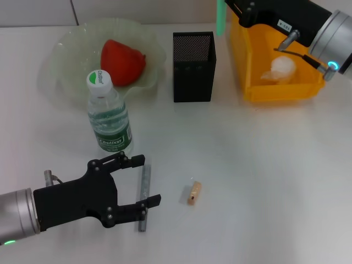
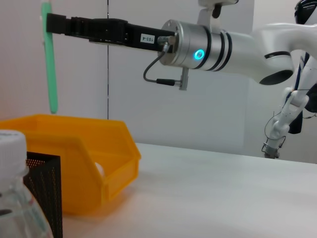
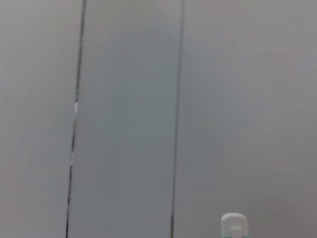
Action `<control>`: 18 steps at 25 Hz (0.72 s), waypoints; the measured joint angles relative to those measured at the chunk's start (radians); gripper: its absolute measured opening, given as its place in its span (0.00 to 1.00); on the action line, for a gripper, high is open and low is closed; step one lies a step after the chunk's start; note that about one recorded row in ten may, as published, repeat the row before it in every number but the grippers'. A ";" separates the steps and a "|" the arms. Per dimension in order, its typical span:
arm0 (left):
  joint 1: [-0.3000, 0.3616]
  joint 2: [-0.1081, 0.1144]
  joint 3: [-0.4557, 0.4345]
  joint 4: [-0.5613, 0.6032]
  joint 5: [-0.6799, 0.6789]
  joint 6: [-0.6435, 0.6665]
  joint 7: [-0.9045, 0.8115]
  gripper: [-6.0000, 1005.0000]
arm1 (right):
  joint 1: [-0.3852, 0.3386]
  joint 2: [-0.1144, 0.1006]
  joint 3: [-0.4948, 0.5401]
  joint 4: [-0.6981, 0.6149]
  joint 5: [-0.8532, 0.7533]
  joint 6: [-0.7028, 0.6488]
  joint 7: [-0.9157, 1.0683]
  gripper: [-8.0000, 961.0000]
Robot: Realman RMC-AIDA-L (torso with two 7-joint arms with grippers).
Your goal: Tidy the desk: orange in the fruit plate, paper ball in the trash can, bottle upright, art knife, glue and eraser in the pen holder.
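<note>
Claws: two; one orange [image 1: 122,60], one bottle [image 1: 109,116], one eraser [image 1: 193,193].

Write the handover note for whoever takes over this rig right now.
Right tool: shut on the knife, held high near the bin, hanging down.
Left tool: open, its fingers above the glue on the desk.
Done: orange in plate, paper ball in bin, bottle upright.
Left: knife, glue and eraser into the holder.
</note>
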 joint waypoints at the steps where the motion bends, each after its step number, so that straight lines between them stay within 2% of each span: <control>1: 0.000 0.000 0.000 -0.002 0.000 0.000 0.000 0.82 | 0.019 0.000 0.016 0.045 0.004 -0.011 -0.003 0.20; 7: 0.000 0.000 -0.001 -0.003 0.001 -0.001 0.002 0.82 | 0.160 -0.003 0.093 0.298 0.004 -0.024 -0.011 0.25; 18: 0.000 0.002 -0.001 -0.004 0.003 0.004 0.002 0.82 | 0.137 -0.001 0.087 0.299 0.006 -0.025 0.015 0.36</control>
